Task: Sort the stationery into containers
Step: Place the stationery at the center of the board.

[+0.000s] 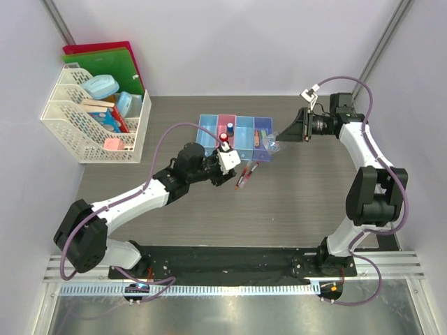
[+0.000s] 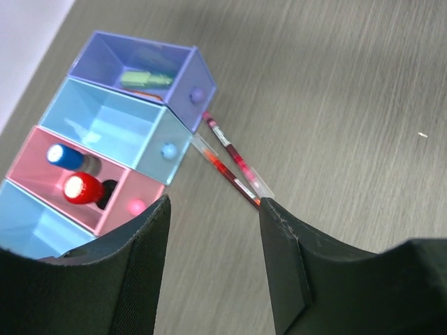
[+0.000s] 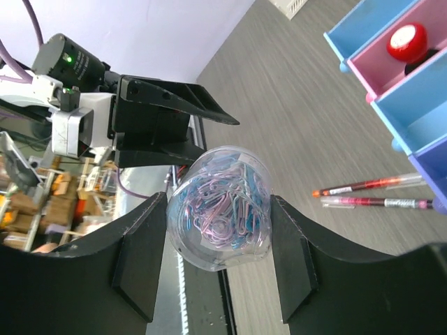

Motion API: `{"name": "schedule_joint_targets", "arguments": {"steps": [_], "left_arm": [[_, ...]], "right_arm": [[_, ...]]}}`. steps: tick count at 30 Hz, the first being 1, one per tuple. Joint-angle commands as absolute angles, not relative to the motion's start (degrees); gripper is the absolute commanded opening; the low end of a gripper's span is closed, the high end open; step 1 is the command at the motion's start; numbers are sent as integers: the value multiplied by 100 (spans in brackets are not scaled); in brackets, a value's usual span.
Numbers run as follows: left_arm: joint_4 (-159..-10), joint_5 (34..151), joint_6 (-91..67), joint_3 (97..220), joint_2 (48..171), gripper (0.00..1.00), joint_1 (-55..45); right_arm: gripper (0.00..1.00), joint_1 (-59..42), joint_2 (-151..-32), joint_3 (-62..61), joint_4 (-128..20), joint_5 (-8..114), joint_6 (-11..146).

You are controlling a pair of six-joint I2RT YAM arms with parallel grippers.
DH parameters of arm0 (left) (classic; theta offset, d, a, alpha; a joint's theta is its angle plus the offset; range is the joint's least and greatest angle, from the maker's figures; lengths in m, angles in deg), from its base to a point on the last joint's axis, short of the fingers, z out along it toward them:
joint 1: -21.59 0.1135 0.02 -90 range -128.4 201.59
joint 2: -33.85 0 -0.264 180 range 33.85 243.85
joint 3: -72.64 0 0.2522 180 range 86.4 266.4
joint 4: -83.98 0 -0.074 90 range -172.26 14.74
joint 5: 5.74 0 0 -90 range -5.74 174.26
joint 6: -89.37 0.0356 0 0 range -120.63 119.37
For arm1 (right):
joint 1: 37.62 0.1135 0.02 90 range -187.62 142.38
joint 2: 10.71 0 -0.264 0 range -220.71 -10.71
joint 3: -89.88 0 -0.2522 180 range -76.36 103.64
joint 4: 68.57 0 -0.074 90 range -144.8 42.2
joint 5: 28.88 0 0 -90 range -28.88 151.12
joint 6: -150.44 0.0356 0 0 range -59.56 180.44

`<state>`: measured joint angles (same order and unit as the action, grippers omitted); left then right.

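The four joined bins (image 1: 244, 122) stand mid-table: light blue, pink, light blue, purple-blue. The pink bin (image 2: 136, 192) holds a blue piece (image 2: 64, 155) and a red piece (image 2: 82, 188). The purple bin (image 2: 178, 63) holds a green piece (image 2: 147, 78). Two thin red-and-black pens (image 1: 246, 176) lie on the table just in front of the bins; they also show in the left wrist view (image 2: 234, 164). My left gripper (image 2: 214, 209) is open and empty, well above the table near the pens. My right gripper (image 3: 220, 209) is shut on a clear tub of paper clips (image 3: 220, 202), held above the table by the purple bin (image 1: 272, 144).
A white lattice rack (image 1: 91, 122) with boxes and folders stands at the back left. White walls close in the table on the left, back and right. The left arm (image 3: 140, 112) shows beyond the tub in the right wrist view.
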<state>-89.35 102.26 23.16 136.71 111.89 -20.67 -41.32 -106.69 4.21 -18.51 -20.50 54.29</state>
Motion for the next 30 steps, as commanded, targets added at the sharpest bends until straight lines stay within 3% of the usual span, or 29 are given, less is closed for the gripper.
{"name": "schedule_joint_targets", "arguments": {"steps": [1,6,9,30], "left_arm": [[-9877,10289,2161,13422,11172,55,-2129],[-10212,10368,2082,13228,11269,55,-2261],[-10326,10369,2038,13220,11295,60,-2375],[-10326,10211,1844,13501,11462,59,-2587]], "right_arm": [[9,-3982,-10905,801,-1395,-2686,4974],[8,-3788,-11073,959,-1086,-2686,4752],[8,-3499,-11178,951,-1086,-2686,4743],[8,-2786,-11231,722,-1104,-2291,4620]]}}
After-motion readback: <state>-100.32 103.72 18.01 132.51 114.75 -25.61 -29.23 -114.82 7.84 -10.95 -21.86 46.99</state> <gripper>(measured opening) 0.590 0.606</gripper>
